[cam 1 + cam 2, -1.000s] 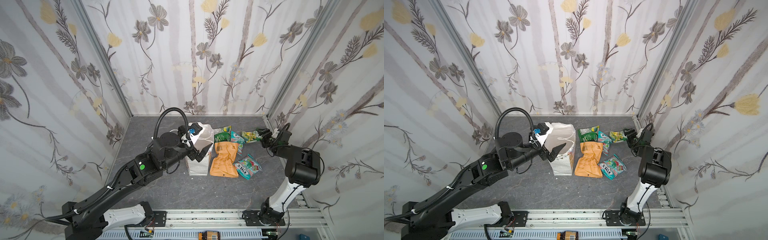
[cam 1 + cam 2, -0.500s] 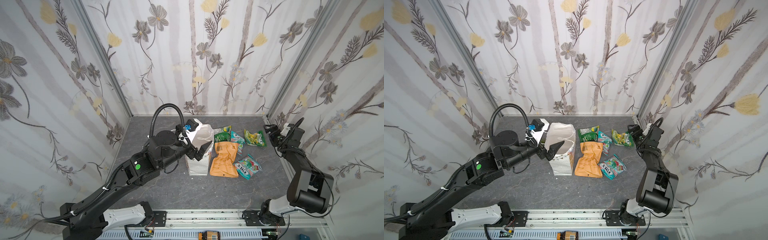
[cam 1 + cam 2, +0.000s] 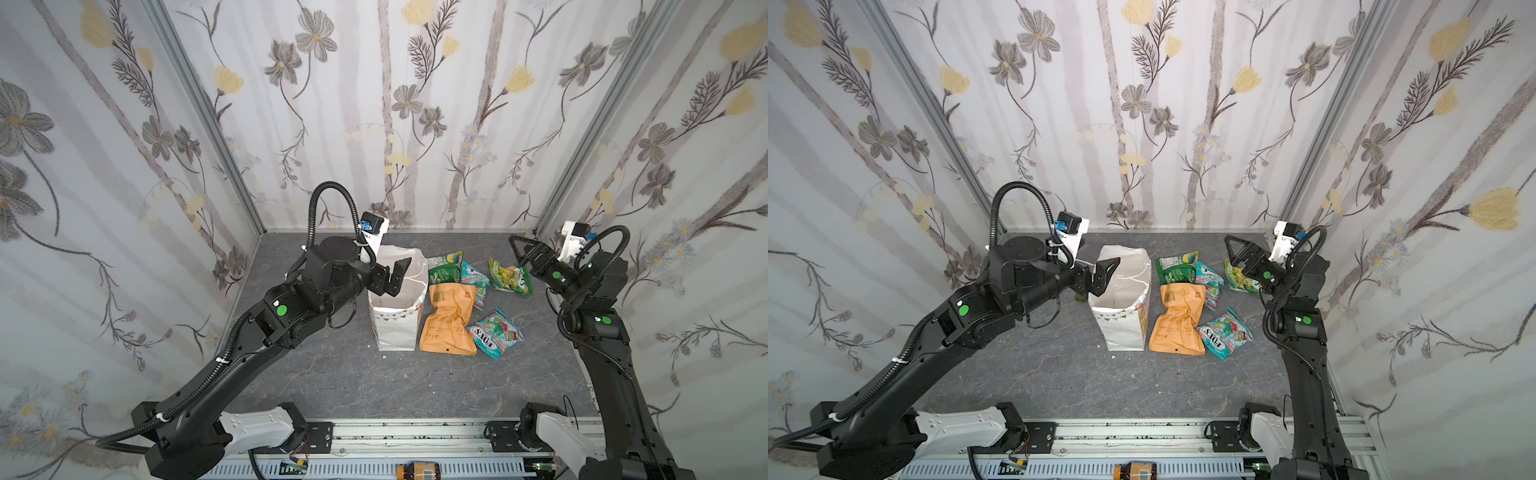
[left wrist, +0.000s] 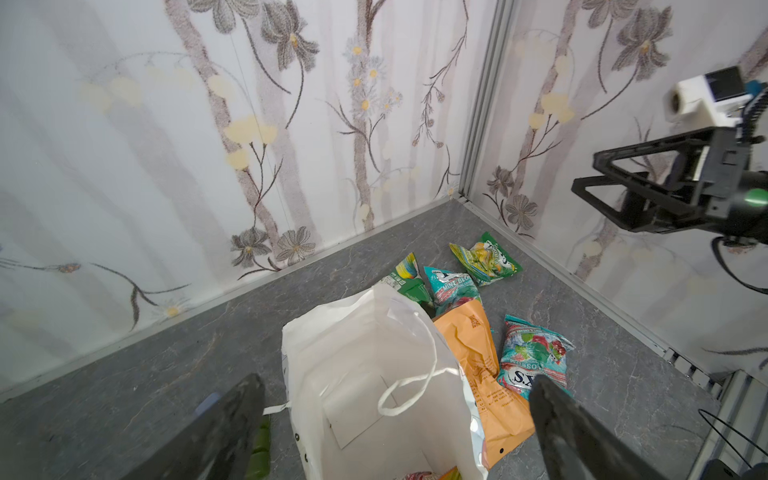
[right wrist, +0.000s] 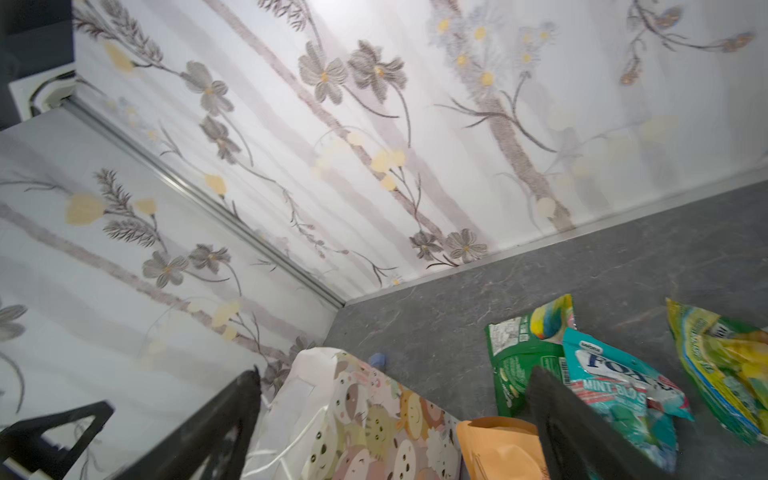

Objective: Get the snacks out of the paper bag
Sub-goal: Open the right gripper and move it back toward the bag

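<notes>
The white paper bag (image 3: 395, 320) (image 3: 1121, 320) stands upright and open mid-table. My left gripper (image 3: 395, 277) (image 3: 1104, 277) hovers open over its mouth; in the left wrist view the bag (image 4: 357, 374) sits between the open fingers, with a scrap of red and orange wrapper (image 4: 419, 474) at its bottom. To the right of the bag lie the snacks: an orange pouch (image 3: 449, 320), a FOX'S packet (image 3: 494, 332), a green packet (image 3: 444, 268), a teal mint packet (image 3: 473, 277) and a yellow-green packet (image 3: 509, 277). My right gripper (image 3: 517, 252) (image 3: 1233, 249) (image 5: 392, 374) is open and empty, raised just right of the yellow-green packet.
A small green block (image 3: 1077, 296) (image 4: 259, 440) lies on the floor left of the bag, and a small blue cube (image 5: 378, 359) behind it. Flowered walls close in the back and both sides. A rail (image 3: 415, 432) runs along the front edge.
My right gripper opened fully and lifted off the yellow-green packet, which now lies on the table. The left gripper shifted slightly over the bag mouth.
</notes>
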Motion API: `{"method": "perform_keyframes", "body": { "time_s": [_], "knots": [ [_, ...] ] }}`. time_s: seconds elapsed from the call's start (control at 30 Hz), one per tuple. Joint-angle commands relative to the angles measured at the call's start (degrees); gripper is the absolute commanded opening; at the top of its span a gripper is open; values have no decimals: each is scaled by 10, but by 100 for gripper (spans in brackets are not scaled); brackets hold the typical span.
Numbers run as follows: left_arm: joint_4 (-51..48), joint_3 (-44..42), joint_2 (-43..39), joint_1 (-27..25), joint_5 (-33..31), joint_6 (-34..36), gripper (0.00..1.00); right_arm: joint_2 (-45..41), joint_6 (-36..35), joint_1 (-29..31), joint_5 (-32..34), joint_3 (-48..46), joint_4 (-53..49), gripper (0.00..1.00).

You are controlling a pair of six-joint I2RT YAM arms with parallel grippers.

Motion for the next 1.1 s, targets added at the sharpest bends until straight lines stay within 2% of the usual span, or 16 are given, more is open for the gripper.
{"method": "perform_keyframes", "body": {
  "time_s": [0.0,0.13,0.23,0.4,0.57,0.67,0.87,1.07],
  "knots": [
    [-33,18,17,28,29,-33,100,-14,-40,53,-12,16,-33,100],
    [-70,36,36,58,28,-44,100,0,-93,137,-3,70,-106,100],
    [-91,49,69,86,40,-58,95,23,-134,209,37,121,-168,100],
    [-123,71,103,125,79,-80,86,79,-181,320,136,204,-245,100],
    [-163,103,148,147,106,-99,82,151,-221,401,246,276,-313,100],
    [-190,127,173,156,108,-123,81,194,-230,432,277,303,-326,100],
    [-193,125,189,173,124,-140,80,294,-263,469,292,365,-360,98],
    [-200,115,188,182,121,-144,80,359,-282,486,285,392,-382,88]
  ]
}}
